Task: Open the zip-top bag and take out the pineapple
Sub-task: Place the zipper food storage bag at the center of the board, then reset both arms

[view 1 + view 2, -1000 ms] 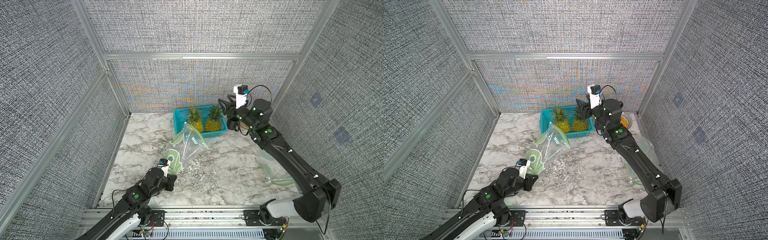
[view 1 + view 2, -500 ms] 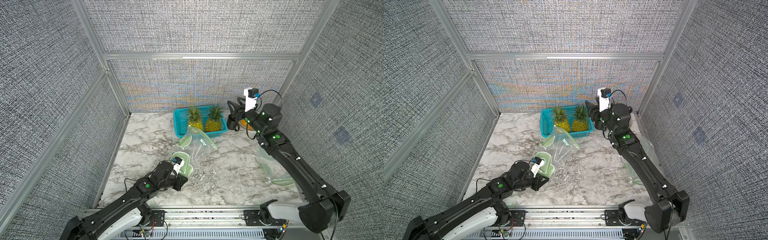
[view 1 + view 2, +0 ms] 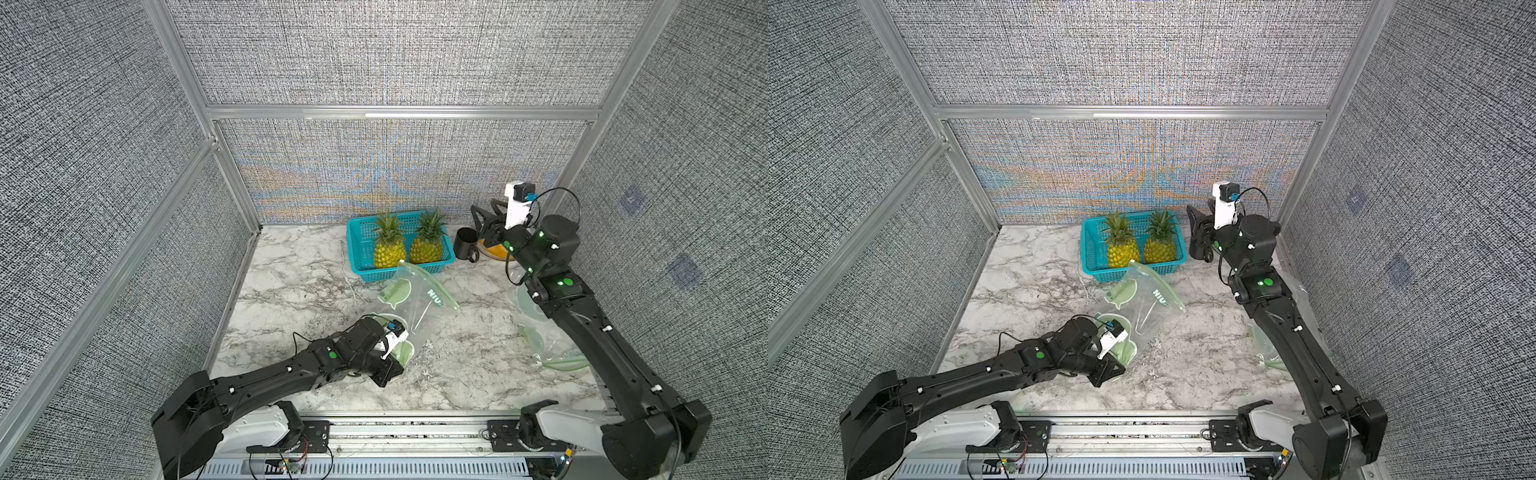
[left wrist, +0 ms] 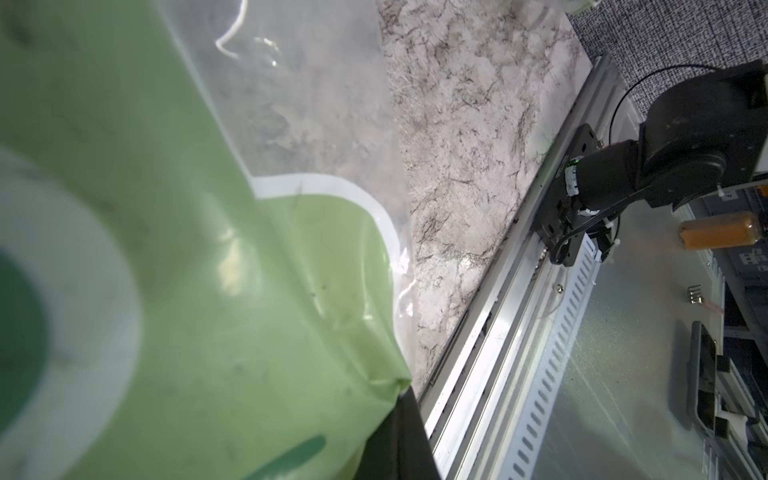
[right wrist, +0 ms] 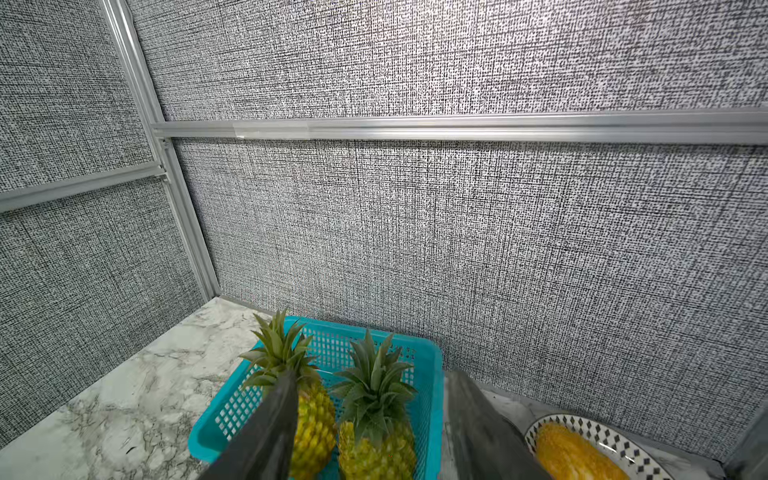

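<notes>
The zip-top bag [image 3: 417, 298] [image 3: 1149, 300] is clear plastic with green print and lies slumped on the marble in front of the basket; through its clear wall only marble shows. My left gripper [image 3: 389, 371] [image 3: 1105, 371] is shut on the bag's near green corner [image 4: 374, 374], which bunches at the dark finger [image 4: 409, 440]. Two pineapples [image 3: 389, 251] [image 3: 427, 249] [image 5: 313, 419] [image 5: 376, 440] stand upright in the teal basket [image 3: 360, 249] [image 5: 430, 374]. My right gripper [image 3: 484, 220] [image 3: 1198, 226] [image 5: 372, 378] hovers open and empty at the back right, beside the basket and above the mug.
A black mug [image 3: 465, 249] stands right of the basket. A patterned plate with a yellow fruit [image 5: 582, 453] sits in the back right corner. More clear bags [image 3: 548, 345] lie under my right arm. Fabric walls close three sides; a metal rail [image 4: 519, 332] runs along the front.
My left gripper has pulled the bag's corner rightward and toward the front, so the bag slumped lower. My right gripper has drawn away from the basket to the right, still open.
</notes>
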Robot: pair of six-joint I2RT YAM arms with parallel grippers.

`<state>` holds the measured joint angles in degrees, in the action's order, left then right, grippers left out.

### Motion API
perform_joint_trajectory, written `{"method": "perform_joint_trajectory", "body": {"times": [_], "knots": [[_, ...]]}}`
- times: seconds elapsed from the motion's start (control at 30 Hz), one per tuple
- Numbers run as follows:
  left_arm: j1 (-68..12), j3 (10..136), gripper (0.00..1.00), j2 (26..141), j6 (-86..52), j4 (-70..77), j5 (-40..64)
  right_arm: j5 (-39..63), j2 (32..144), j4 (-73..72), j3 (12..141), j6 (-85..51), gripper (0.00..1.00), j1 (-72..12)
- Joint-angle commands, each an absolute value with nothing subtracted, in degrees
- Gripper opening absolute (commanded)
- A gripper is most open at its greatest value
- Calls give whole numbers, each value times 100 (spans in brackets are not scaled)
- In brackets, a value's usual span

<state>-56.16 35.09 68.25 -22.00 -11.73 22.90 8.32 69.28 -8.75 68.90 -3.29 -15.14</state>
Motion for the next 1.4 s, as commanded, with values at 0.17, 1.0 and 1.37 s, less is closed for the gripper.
{"method": "perform_joint_trajectory", "body": {"times": [0.17, 1.0, 1.37], "knots": [[-5643, 3826, 47, 6978, -2033, -1101, 2135, 914, 6805, -938, 6735, -416, 59, -1383], [-4174, 4968, 84, 5595, -2459, -3337, -3451, -992, 5711, -1338, 4245, -602, 60, -1007], [-2800, 4316, 84, 5751, -1353, -2102, -4715, -1370, 5577, -2166, 2709, -460, 61, -514]]}}
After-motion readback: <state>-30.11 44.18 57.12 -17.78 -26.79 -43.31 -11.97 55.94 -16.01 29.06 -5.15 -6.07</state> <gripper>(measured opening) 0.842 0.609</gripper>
